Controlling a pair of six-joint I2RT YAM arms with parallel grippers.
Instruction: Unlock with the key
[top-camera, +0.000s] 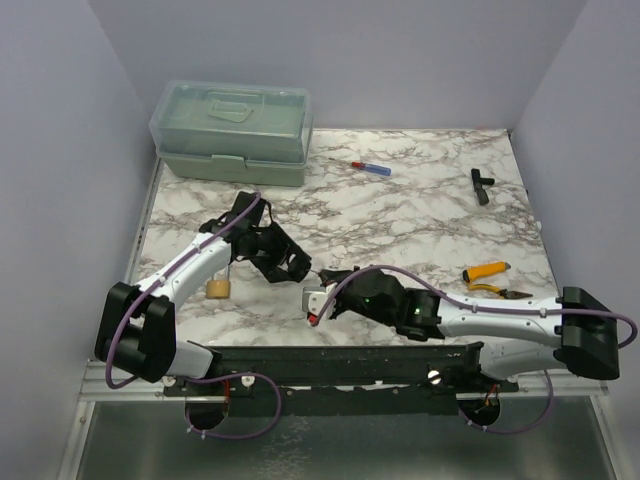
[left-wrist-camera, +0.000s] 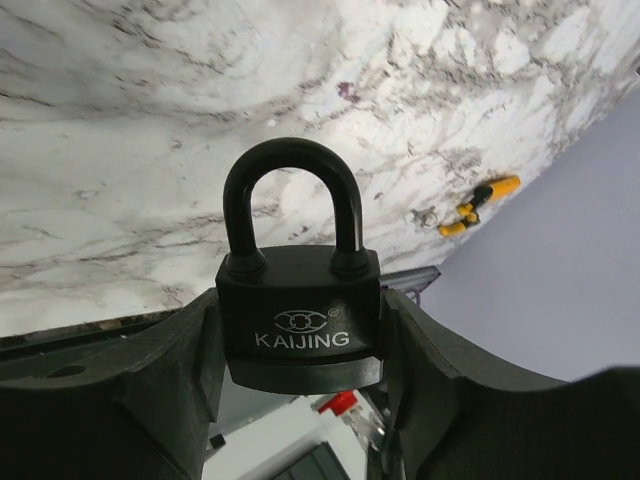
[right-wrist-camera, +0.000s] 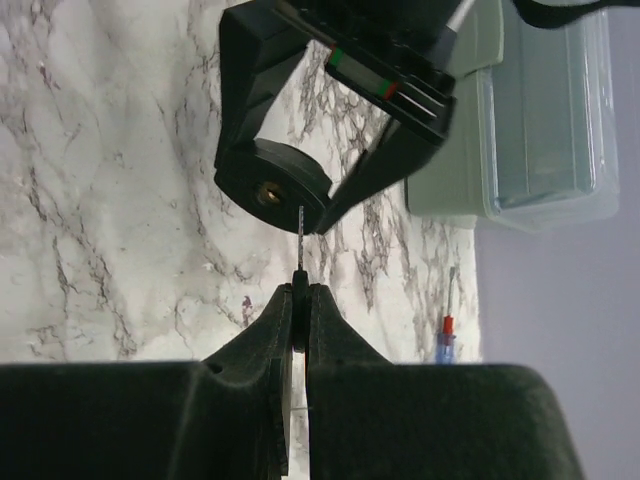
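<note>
Far behind the left gripper (top-camera: 287, 262) sat a lidded toolbox (top-camera: 232, 130), and a brass padlock (top-camera: 218, 288) lay just to its left on the worktop (top-camera: 400, 225). That gripper clamped the black padlock (left-wrist-camera: 300, 310) by its body, with the shackle free. The right gripper (right-wrist-camera: 300, 295) was closed on the key (right-wrist-camera: 301, 238) and held the blade up to the lock's underside, just off the keyhole (right-wrist-camera: 268, 192). A screwdriver (top-camera: 370, 167) lay beyond it. Yellow pliers (top-camera: 487, 275) and a black tool (top-camera: 481, 185) lay to its right.
</note>
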